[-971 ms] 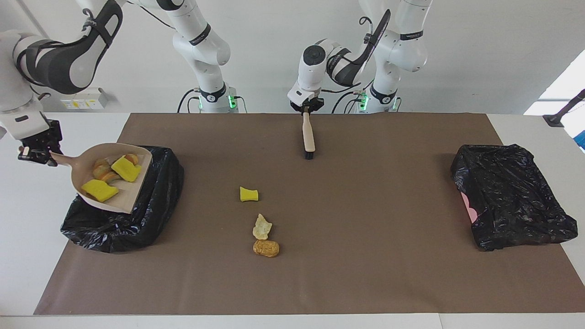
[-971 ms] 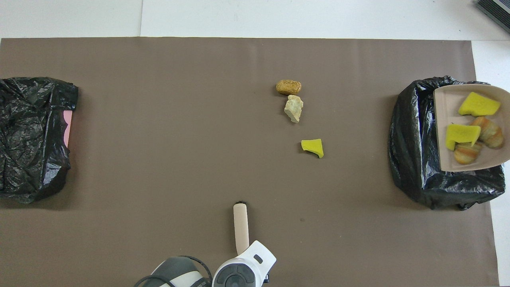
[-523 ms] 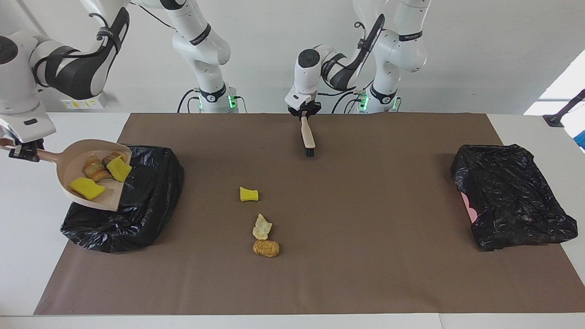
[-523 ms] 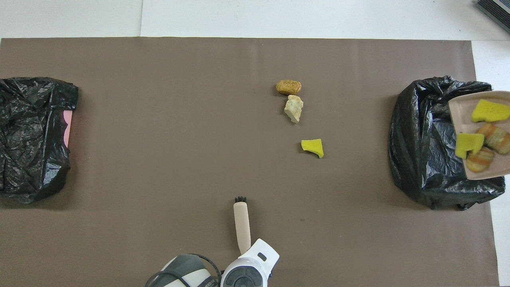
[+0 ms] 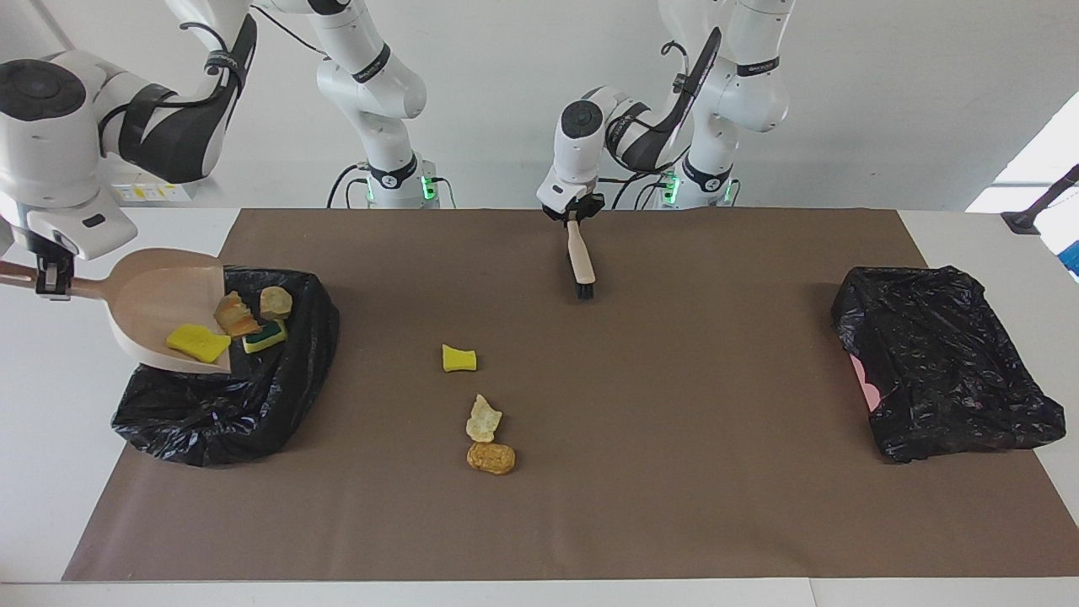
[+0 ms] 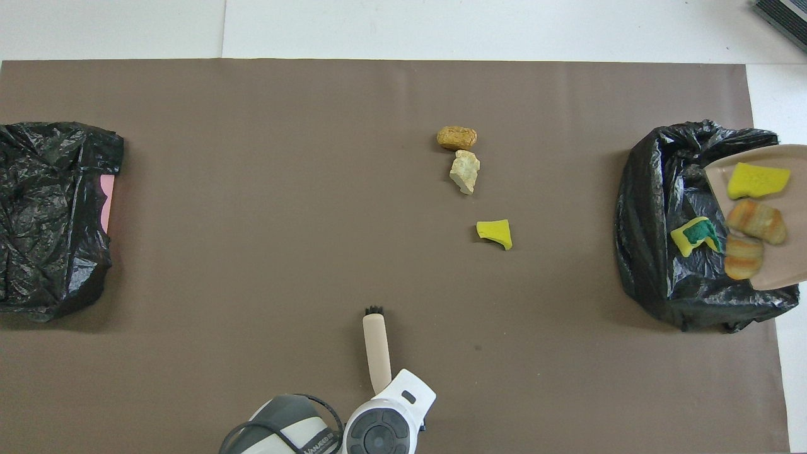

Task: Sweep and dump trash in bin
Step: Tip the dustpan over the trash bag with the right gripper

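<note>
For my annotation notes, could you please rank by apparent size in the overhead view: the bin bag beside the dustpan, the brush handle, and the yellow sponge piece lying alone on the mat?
1. Bin bag, clearly largest.
2. Brush handle, partly covered by the left gripper.
3. Yellow sponge piece, smallest.

Two white arms (image 5: 371, 76) fill the top of the facing view, rounded glossy shells with dark grey joint covers. Black bands with small lettering ring the links at upper centre. At the upper left, a big white elbow cap shows a round dark grey disc, and black cables loop along the sleeve. Green lights glow at both bases (image 5: 421, 185), with black cables trailing beside them. In the overhead view, bottom centre, a white wrist housing (image 6: 391, 416) carries a grey circular cap and a small dark slot.
</note>
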`<state>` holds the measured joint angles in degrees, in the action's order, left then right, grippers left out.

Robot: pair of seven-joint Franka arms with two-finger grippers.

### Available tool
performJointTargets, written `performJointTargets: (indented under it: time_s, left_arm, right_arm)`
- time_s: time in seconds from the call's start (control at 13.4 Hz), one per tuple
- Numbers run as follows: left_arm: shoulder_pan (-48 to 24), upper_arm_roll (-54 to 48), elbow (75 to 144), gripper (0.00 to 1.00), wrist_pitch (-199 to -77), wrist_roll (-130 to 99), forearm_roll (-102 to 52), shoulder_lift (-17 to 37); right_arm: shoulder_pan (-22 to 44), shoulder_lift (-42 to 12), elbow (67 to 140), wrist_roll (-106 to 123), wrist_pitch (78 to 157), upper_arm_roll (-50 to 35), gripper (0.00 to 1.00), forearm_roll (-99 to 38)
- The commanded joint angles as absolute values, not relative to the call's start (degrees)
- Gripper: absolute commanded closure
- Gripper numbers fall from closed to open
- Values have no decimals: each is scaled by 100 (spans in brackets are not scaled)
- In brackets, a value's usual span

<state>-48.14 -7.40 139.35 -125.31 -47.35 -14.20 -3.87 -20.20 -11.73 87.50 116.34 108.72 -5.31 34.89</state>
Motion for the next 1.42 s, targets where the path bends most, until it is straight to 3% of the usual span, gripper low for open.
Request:
performJointTargets:
  time_s: [0.0, 0.6, 0.82, 1.12, 1.34]
  left_arm:
    - [-4676, -773, 13887, 100, -12322, -4623, -1371, -492]
    - [-4658, -773, 13711, 95, -12155, -4605, -1749, -413]
    - [-4658, -765, 13711, 73, -12164, -4597, -1749, -413]
    - [-4667, -765, 13737, 70, -12182, -4570, -1749, -422]
    - [-4658, -765, 13729, 56, -12182, -4570, -1758, -413]
  right_arm:
    - [-1960, -888, 8930, 11812, 10969, -554, 100, 3805]
    - [-1872, -580, 8895, 11760, 10960, -554, 100, 4482]
    - [-1872, -554, 8903, 11690, 10916, -562, 100, 4369]
    - [-1889, -396, 9148, 11234, 10802, -571, 100, 3308]
    - [-1785, -133, 9605, 10383, 10802, -589, 100, 2779]
